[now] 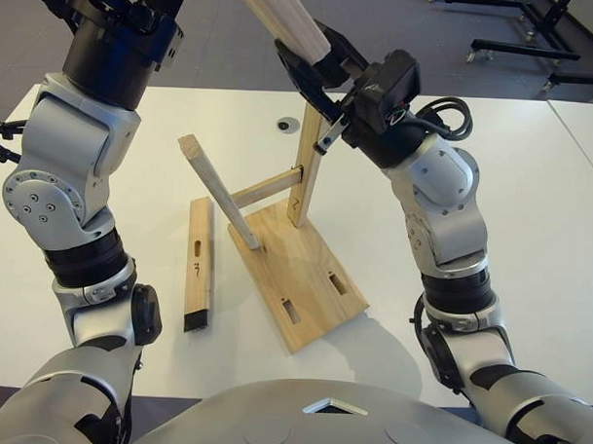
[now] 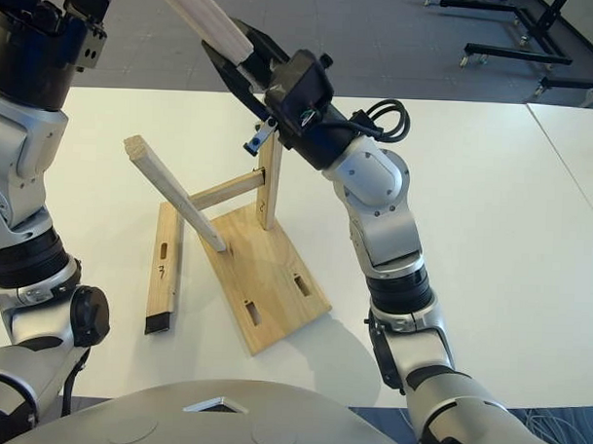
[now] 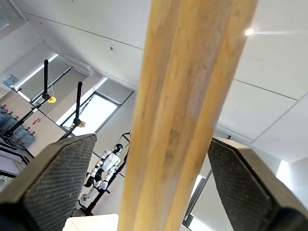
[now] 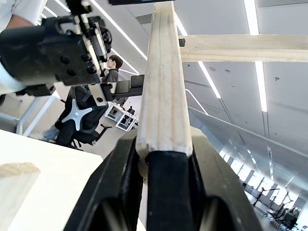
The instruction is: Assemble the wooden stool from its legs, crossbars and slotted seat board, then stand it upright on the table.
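Head view: the board [image 1: 314,281] lies mid-table [image 1: 531,191] with two legs [image 1: 306,174] stuck in it. A loose leg [image 1: 197,267] lies beside it. The right claw [image 1: 307,57] pinches a stick [image 1: 279,17] above the far edge.

Left wrist: the left claw [image 3: 149,192] is spread around the stick [image 3: 187,96].

Right wrist: the right claw [image 4: 166,183] squeezes the stick [image 4: 163,86].

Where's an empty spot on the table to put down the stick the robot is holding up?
Biggest bare tabletop: right of the seat board, out to the table's edge. A narrower strip lies left of the loose leg. The middle is crowded: board, upright leg, tilted leg and loose leg sit close together.
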`<state>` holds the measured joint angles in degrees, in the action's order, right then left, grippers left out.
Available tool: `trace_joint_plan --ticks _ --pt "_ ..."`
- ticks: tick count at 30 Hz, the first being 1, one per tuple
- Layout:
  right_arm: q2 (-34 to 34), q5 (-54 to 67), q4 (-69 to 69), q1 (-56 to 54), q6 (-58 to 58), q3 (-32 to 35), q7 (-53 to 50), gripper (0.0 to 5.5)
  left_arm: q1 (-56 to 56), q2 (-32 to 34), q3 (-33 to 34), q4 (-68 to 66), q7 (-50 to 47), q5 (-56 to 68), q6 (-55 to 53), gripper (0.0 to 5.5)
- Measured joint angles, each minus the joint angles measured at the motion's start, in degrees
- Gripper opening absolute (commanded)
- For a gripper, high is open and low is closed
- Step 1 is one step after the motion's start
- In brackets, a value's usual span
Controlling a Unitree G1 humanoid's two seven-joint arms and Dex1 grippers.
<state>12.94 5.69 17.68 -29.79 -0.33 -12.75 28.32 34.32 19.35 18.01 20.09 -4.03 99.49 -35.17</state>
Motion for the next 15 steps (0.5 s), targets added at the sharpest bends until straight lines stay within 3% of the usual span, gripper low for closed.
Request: trace_joint_plan --ticks 9,15 --pt "0.3 -1.0 -1.1 0.1 -1.2 -0.7 0.9 1.02 -0.1 0.2 -0.1 0.0 0.8 -0.9 0.4 4.10" --pt "0.8 -1.3 -1.4 0.1 -1.4 -0.7 1.5 1.02 -0.3 0.2 -0.4 0.2 0.8 -1.2 0.7 2.85"
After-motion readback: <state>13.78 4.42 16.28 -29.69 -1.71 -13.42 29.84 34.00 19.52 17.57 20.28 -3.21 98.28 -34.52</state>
